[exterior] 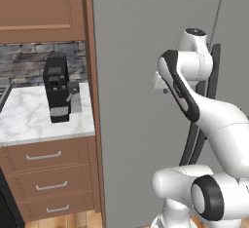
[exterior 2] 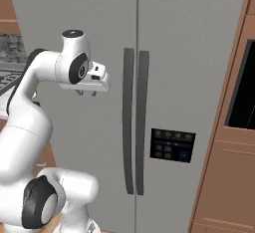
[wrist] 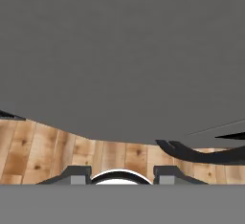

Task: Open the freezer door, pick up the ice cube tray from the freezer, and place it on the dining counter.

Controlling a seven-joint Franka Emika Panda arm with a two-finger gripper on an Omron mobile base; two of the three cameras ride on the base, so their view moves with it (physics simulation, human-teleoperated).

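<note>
Freezer door (exterior 2: 84, 127) is closed, filling the left half of the right base frame, its dark bar handle (exterior 2: 128, 122) at centre. The hand (exterior 2: 86, 93) points down at centre left, clear of the handle; fingers spread, holding nothing. Coffee machine (exterior: 57, 88) stands on the small marble bench (exterior: 29, 120).

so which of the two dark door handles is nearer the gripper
The left handle, on the freezer door; the gripper hangs left of it, the right handle farther off.
</note>
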